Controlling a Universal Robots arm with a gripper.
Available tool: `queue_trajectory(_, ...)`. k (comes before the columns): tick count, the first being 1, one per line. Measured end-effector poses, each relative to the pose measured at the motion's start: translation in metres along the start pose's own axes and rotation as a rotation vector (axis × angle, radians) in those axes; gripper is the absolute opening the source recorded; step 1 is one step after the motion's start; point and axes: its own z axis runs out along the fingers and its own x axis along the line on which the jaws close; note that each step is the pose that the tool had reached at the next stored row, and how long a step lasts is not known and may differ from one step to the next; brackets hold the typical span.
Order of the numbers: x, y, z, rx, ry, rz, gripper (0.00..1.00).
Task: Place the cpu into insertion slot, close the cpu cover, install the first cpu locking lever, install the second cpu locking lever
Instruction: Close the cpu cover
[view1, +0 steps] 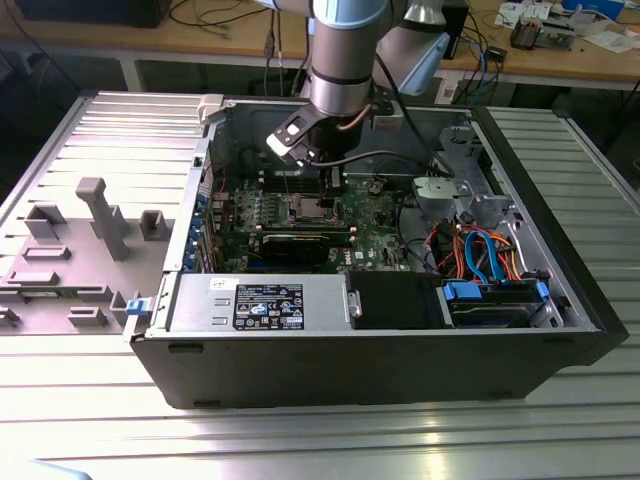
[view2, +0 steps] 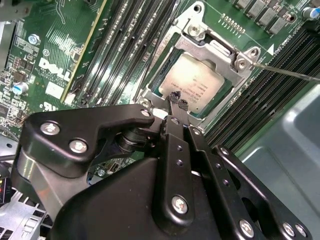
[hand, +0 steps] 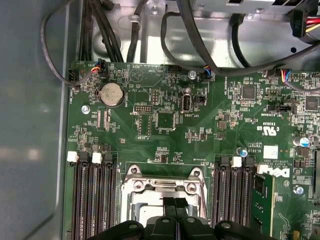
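Black two-finger gripper (view2: 179, 100), jaws closed on nothing, points at the flat silvery square cpu (view2: 200, 80). Its silvery-bronze sheet-metal cover frame (view2: 212, 47) lies shut over it.

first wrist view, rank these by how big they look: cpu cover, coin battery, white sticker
1. cpu cover, largest even with the gripper hiding part of it
2. coin battery, clearly smaller
3. white sticker, smallest
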Motion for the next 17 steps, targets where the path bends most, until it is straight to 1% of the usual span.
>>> queue_trajectory(17, 0.0008, -0.0167, 0.0014, 0.0000, -0.0001, 0.000, 0.11)
